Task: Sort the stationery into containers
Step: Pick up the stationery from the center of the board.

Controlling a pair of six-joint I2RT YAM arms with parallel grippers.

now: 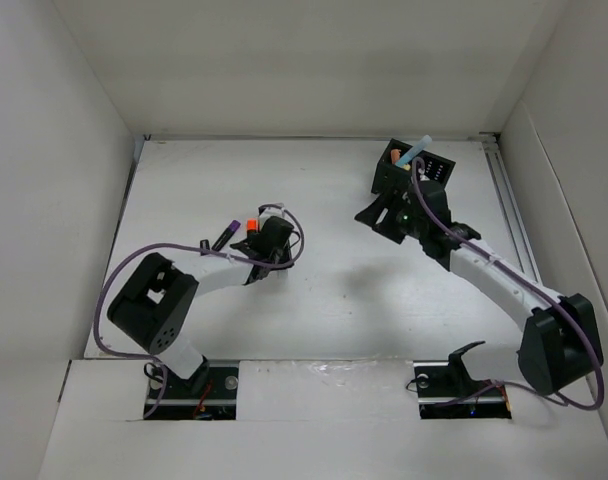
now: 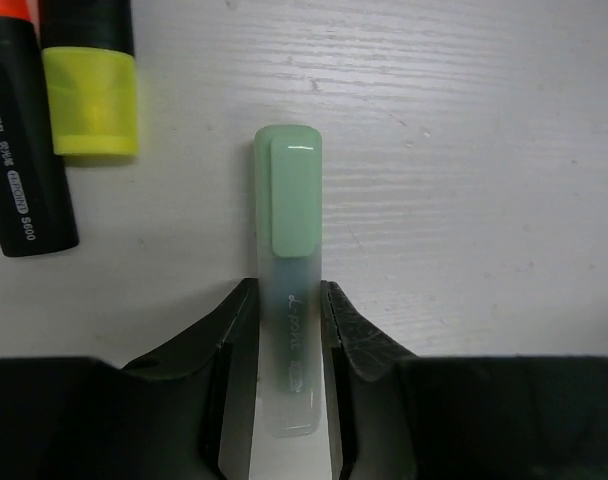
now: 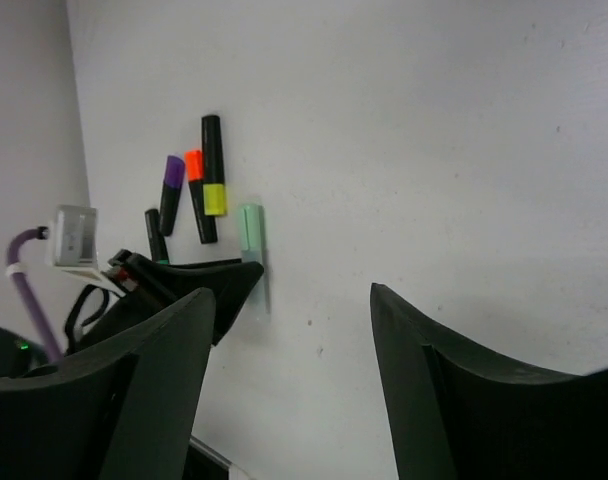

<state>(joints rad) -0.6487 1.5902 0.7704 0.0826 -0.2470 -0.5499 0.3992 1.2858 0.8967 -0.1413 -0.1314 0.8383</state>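
left gripper [image 2: 289,310] pinches the green marker [image 2: 289,200] by its tail just left of the table's centre, so lifting could pivot it loose, while right gripper [image 3: 294,298] gapes empty beside the organiser [image 1: 384,180] at 1 o'clock.

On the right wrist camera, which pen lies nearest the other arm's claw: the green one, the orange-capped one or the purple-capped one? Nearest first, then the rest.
From the left gripper:
1. The pastel green marker, right between its fingers.
2. The orange-capped black highlighter, just beyond, to the left.
3. The purple-capped black highlighter, further left again.
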